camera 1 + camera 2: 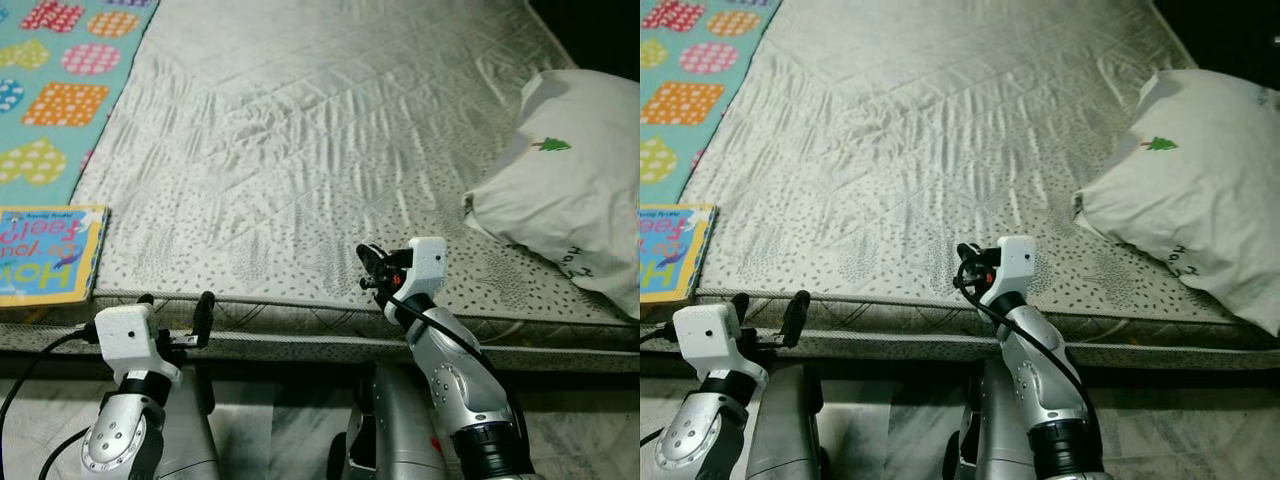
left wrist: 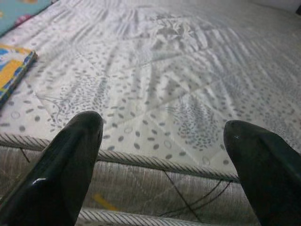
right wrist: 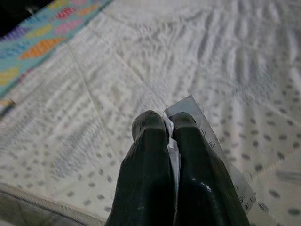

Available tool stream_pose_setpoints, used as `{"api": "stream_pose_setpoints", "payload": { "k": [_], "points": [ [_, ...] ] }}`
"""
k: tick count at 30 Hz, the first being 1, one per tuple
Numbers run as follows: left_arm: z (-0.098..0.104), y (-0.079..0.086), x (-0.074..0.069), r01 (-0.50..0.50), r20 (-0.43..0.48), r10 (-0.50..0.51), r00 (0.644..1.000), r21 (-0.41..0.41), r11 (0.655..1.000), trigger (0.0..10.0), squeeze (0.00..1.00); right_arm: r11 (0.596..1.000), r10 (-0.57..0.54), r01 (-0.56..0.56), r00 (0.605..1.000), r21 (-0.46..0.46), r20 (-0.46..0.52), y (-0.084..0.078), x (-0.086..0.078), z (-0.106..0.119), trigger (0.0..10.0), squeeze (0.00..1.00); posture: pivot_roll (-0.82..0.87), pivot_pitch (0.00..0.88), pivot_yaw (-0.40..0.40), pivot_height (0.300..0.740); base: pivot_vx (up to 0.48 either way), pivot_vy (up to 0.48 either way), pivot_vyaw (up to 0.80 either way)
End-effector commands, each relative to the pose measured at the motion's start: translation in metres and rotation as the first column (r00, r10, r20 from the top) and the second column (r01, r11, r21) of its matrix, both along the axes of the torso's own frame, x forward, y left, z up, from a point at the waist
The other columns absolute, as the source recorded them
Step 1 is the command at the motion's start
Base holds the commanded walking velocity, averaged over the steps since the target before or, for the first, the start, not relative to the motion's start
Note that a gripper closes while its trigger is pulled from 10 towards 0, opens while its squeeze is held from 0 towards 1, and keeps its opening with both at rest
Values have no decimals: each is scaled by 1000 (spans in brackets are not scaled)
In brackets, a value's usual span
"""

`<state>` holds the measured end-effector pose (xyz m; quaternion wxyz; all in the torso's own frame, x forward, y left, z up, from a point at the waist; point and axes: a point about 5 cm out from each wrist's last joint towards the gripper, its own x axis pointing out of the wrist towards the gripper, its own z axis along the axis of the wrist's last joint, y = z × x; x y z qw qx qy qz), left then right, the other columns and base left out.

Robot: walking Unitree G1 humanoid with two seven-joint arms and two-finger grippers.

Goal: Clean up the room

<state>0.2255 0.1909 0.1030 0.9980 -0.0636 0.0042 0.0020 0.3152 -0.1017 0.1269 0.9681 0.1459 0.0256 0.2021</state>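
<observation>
Pinching a thin, pale scrap of paper or wrapper (image 3: 207,141) between its closed black fingers (image 3: 150,165), the right gripper (image 1: 372,268) hovered just above the near edge of the mattress (image 1: 330,160), and the chief risk, as I judged it, lay in how little of that scrap was caught: only an edge sat between the fingertips, the rest sticking out to one side, so a quick swing of the arm or a brush against the quilted cover could have pulled it free and dropped it back on the bed or down past the piping to the floor. What the scrap was could not be told for certain; faint print ran along its border. The right arm was bent at the elbow and raised in front of the body, wrist turned so the fingers pointed toward the robot's left. The left gripper (image 1: 175,320) was held lower, level with the mattress edge, its two fingers (image 2: 70,160) spread wide apart with nothing between them, aimed across the bed. A children's book (image 1: 45,255) lay at the near left corner of the mattress beside a bright patterned play mat (image 1: 60,80), and a white pillow (image 1: 570,180) rested at the right; both looked like things yet to be tidied, and the open left fingers could snag the bed's edge if that arm moved forward carelessly.
</observation>
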Motion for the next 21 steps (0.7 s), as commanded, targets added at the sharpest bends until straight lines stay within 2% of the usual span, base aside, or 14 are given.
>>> {"api": "stream_pose_setpoints", "payload": {
  "k": [1, 6, 13, 21],
  "points": [
    [-4, 0, 1, -1, -9, 1, 1000, 2, 1000, 10000, 0, 999, 0, 0, 1000, 42, 5, -1, -2, 10, 10000, 0, 77, 115, -108, 544, 0, 0, 0],
    [-4, 1, 3, -11, 5, 11, 1000, 0, 1000, 10000, 0, 996, 28, -30, 999, 86, 25, 3, -1, 24, 10000, 0, 86, 112, -112, 562, 0, 0, 0],
    [-4, 2, 4, -16, 9, 15, 1000, 2, 1000, 10000, 0, 996, 31, -33, 999, 88, 18, 4, -1, 26, 10000, 0, 87, 113, -111, 590, 0, 0, 0],
    [-5, 3, 4, -15, 10, 15, 1000, 6, 1000, 10000, 0, 996, 16, -16, 1000, 83, 4, 0, 0, 25, 10000, 0, 88, 116, -109, 642, 0, 0, 0]
  ]
}}
